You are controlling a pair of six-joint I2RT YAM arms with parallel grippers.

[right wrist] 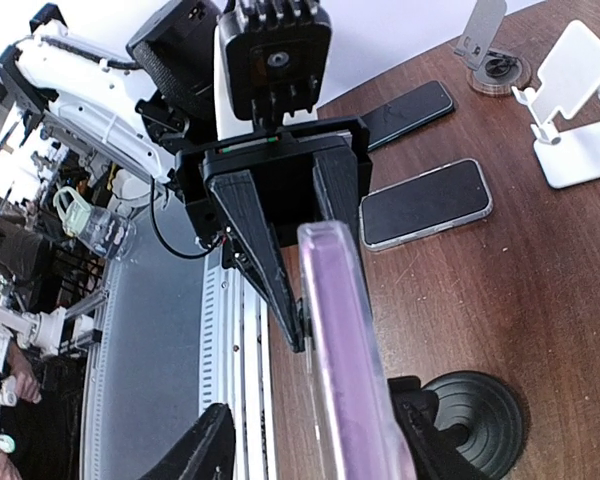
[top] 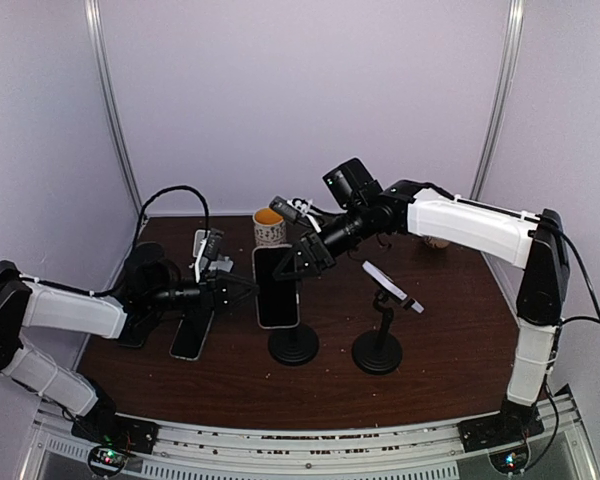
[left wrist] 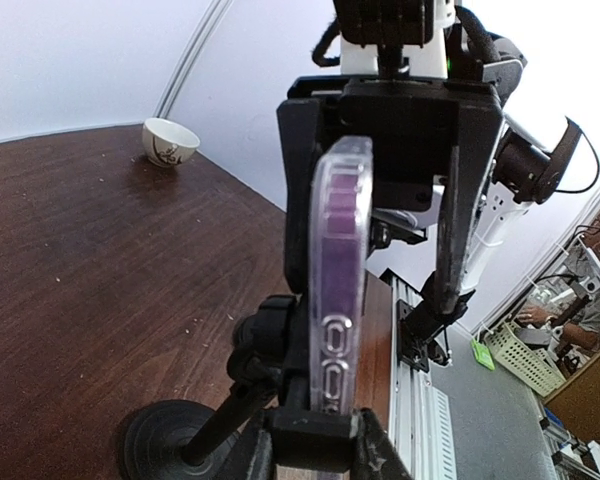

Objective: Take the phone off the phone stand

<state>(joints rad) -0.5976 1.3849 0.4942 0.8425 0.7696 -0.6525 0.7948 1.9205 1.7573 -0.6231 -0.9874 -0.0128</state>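
Table (top: 450,340): dark wood, with both arm bases at its near edge.
Phone (top: 277,287): mounted upright in the phone stand (top: 293,345), screen to the near edge. It sits about mid-table, a little left of centre. Both wrist views show it edge-on in a clear case with purple showing through.
Phone stand: round black base flat on the table, with a black neck rising to the cradle behind the phone.
Left gripper (top: 242,288): reaches in from the left edge to the phone's left side. Its fingers (left wrist: 380,455) are drawn in close on that edge, over a black clamp piece of the cradle. I cannot tell whether the pads bear on the phone itself or on that piece.
Right gripper (top: 300,262): comes from the far right, at the phone's upper right edge. Its jaws stand apart and straddle the edge, with clear space showing beside the phone in the right wrist view.
Second stand (top: 378,350): just right of the phone stand, with a round black base and a tilted cradle.
Cup (top: 269,230): near the far edge, behind the phone, with a patterned side.
Spare phones: one (top: 192,337) lies flat just left of the phone stand, under the left arm. Another (right wrist: 410,110) lies beyond it towards the left edge.
White stand (top: 202,243): far left of the table, left of the cup.
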